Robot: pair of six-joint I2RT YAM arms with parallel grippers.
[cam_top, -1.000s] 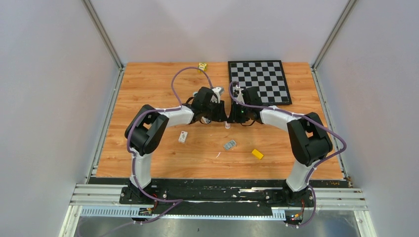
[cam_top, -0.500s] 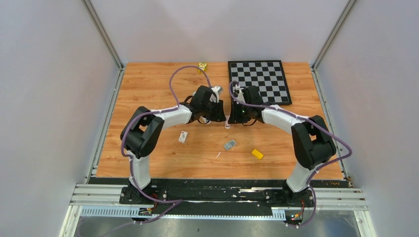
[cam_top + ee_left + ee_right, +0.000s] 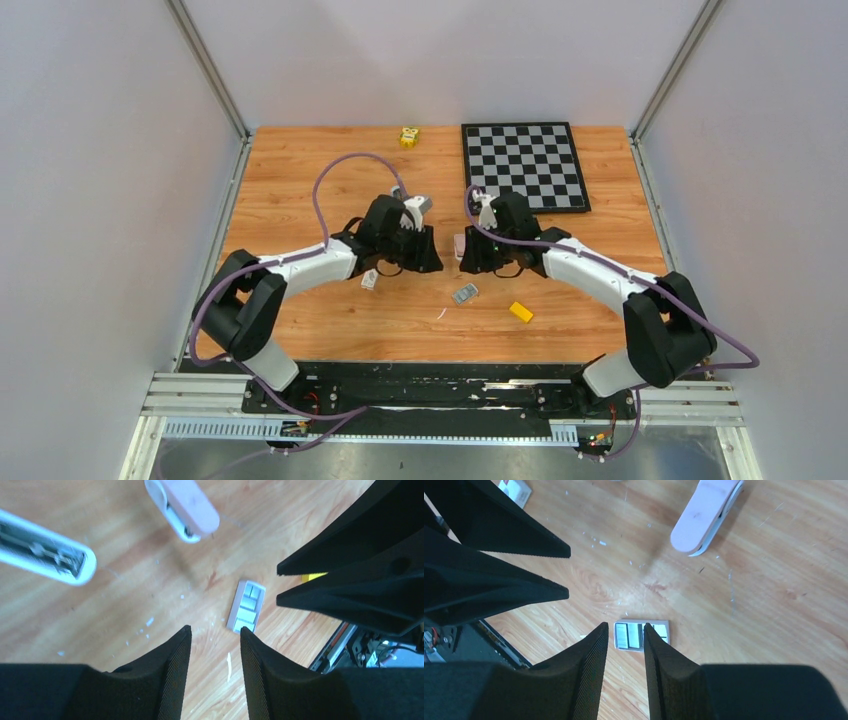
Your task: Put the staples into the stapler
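Insp. note. Step in hand, by my reading: pick-up of staples, loading not yet begun.

Staples (image 3: pixel 641 635): small grey ridged strips in a flat pale holder, lying on table (image 3: pixel 300 180) nr centre, on the base side of both grippers. Stapler (image 3: pixel 460 243), pink, lies on the wood between the two grippers, beyond the staples and apart from them. Pale oblong (image 3: pixel 45 555) w/ metal channel is nr stapler; cannot tell if joined to it. Yellow block (image 3: pixel 520 312) is to the right of staples, apart.

R gripper (image 3: pixel 625 627): fingers partly apart, narrow gap, nothing in it. L gripper (image 3: pixel 215 655): fingers partly apart, somewhat wider gap, nothing held, bare wood between.

Key relation: in R wrist view the staples sit directly in line w/ the R finger gap, just past the tips. In L wrist view they lie off to the right of the L fingers. R arm is the nearer, by a clear margin. Staples' long axis runs across the R wrist view, i.e. along the closing line of the R fingers, so the present gap looks too narrow to span it. Judgement: wider opening or a wrist turn req'd before descent. Height above table cannot be told
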